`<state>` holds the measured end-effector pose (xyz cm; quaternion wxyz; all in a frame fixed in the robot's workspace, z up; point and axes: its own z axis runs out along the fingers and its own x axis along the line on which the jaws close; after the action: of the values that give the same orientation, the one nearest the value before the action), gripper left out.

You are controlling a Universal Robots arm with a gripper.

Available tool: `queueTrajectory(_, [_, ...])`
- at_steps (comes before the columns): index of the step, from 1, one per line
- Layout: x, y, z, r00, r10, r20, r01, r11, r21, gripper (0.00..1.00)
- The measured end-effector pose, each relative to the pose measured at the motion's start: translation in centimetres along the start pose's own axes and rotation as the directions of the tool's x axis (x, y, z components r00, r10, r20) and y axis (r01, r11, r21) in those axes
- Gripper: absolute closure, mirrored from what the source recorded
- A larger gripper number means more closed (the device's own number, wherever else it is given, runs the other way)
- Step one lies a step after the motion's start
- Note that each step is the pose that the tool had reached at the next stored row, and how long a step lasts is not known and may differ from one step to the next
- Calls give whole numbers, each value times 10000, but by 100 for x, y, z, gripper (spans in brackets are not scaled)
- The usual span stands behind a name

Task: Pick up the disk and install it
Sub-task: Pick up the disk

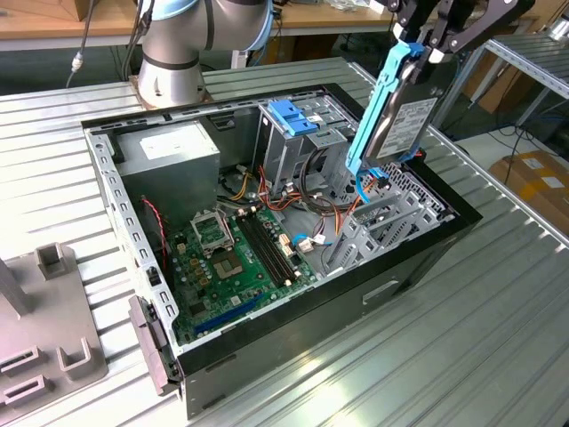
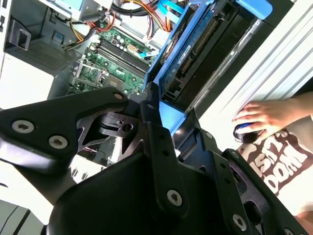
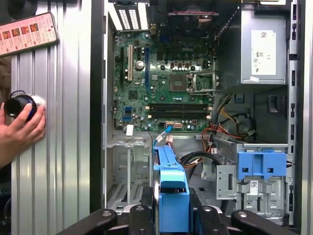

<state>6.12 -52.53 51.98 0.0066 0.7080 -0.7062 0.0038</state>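
Note:
The disk (image 1: 400, 120), a grey drive with a white label in a bright blue carrier, hangs tilted on edge above the open computer case (image 1: 418, 258), over its side at the exterior view's right. My gripper (image 1: 427, 40) is shut on the carrier's upper end. In the second wrist view the black fingers (image 2: 151, 122) clamp the blue frame of the disk (image 2: 195, 54). In the first wrist view the carrier's blue edge (image 3: 171, 186) rises from the gripper (image 3: 171, 215), beside the bare drive bay (image 3: 129, 166).
Inside the case lie the green motherboard (image 1: 236, 258), loose cables, a grey power-supply box (image 1: 169, 147) and a grey cage with a blue cap (image 1: 289, 116). A person's hand (image 3: 22, 129) holds a black round object beside the case, near a phone (image 3: 27, 33). A grey fixture (image 1: 44, 329) stands at the exterior view's left.

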Motion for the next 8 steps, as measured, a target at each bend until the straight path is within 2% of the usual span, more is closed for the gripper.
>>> queueTrajectory(5, [153,1,2,10000,0,0,0,10000,0,64])
queueTrajectory(6, [165,1,4,10000,2,1,-2,10000,0,64])
queueTrajectory(8, [205,0,41,10000,1,2,-1,10000,0,64])
